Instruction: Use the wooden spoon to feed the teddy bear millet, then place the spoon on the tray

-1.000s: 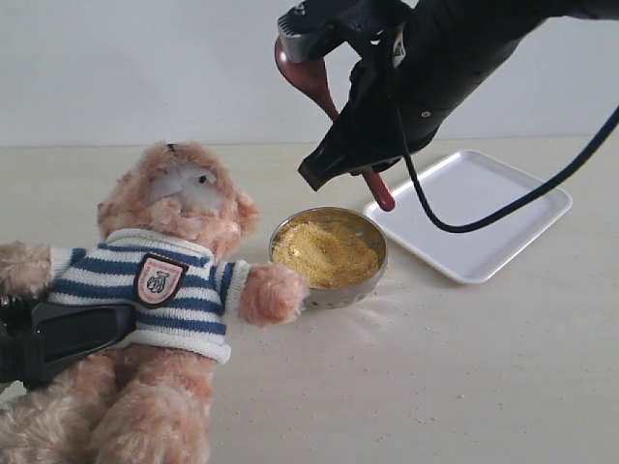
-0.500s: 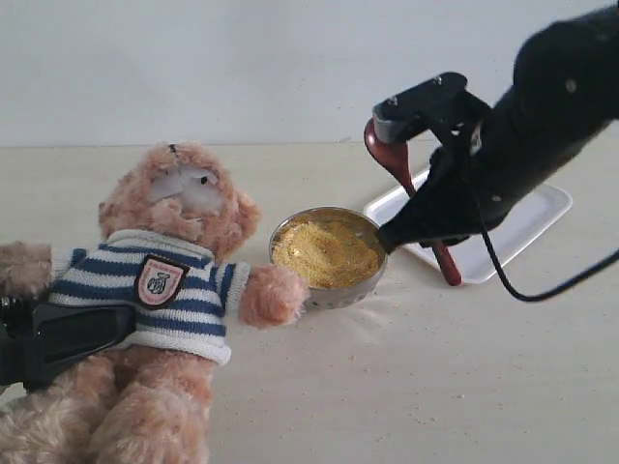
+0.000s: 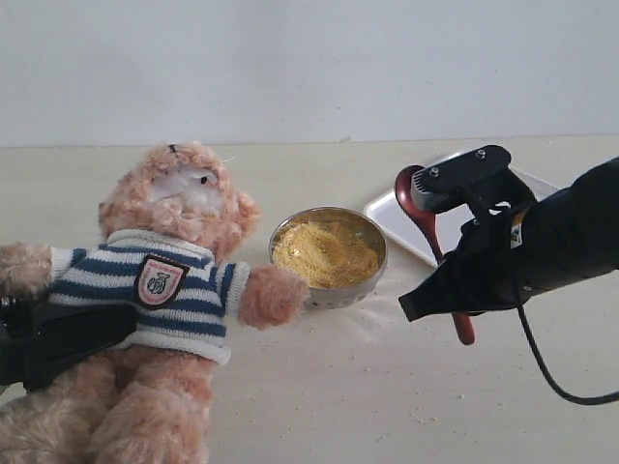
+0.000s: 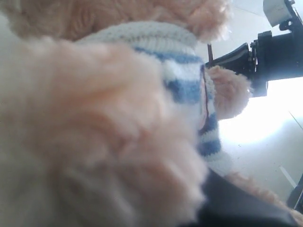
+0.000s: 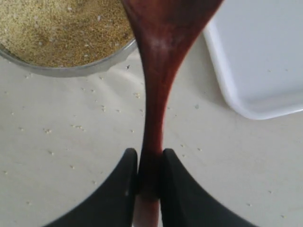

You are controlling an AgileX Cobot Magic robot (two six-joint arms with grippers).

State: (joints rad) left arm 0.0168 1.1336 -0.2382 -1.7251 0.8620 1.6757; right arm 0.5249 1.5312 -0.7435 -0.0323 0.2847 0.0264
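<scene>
A glossy reddish-brown wooden spoon (image 3: 426, 217), pinched by its slim handle in the right gripper (image 5: 150, 163), hangs tilted between a steel bowl (image 3: 334, 295) heaped with yellow millet (image 3: 324, 253) and the white tray (image 5: 265, 56). The left gripper (image 3: 97, 331) lies against the teddy bear (image 3: 179, 232); its grip cannot be made out.

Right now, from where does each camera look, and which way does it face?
Exterior: off the arms, beside the table, facing the wall; shows teddy bear, millet, tray, wooden spoon, left arm, right arm.
Left wrist: pressed against the teddy bear's fur and sweater; own jaws unclear, right arm beyond.
Right wrist: looks down along the wooden spoon to the table; its jaws clamp the handle.
Shared: exterior and right wrist both show wooden spoon, millet, tray.
</scene>
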